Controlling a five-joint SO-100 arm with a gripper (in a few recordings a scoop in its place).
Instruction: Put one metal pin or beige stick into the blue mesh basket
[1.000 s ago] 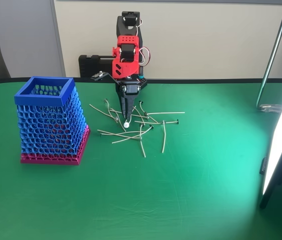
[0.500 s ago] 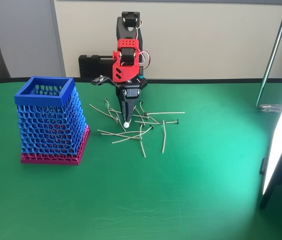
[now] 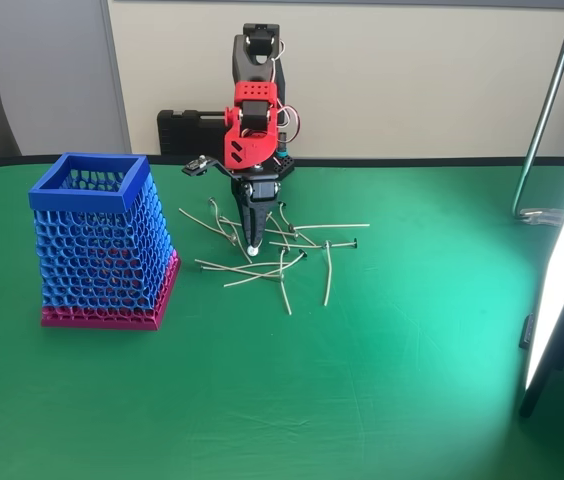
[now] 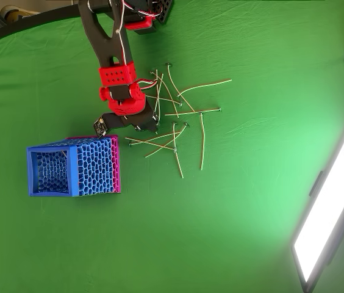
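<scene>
One green table (image 3: 382,380) carried everything, its far edge against the wall.

One blue mesh basket (image 3: 102,240) stood near the table's left edge in the fixed view, upright on its magenta base, open rim up, well apart from my pincer.

One arm, mine, red and black, rose from its base at the far edge and folded steeply down, wrist above the pile, fingers pointing at the cloth.

One scatter of thin sticks (image 3: 302,255) lay criss-crossed just right of the basket, mid-table.

One pincer (image 3: 252,240), fingers drawn nearly together around the pale stick (image 3: 252,243) with the small white head. Against the second before, the white head had sunk a little and the wrist had turned, so I judged the stick not yet lifted clear of the pile. Whether the pinch was firm I could not tell.

Carrying to the basket's rim remained undone.
</scene>
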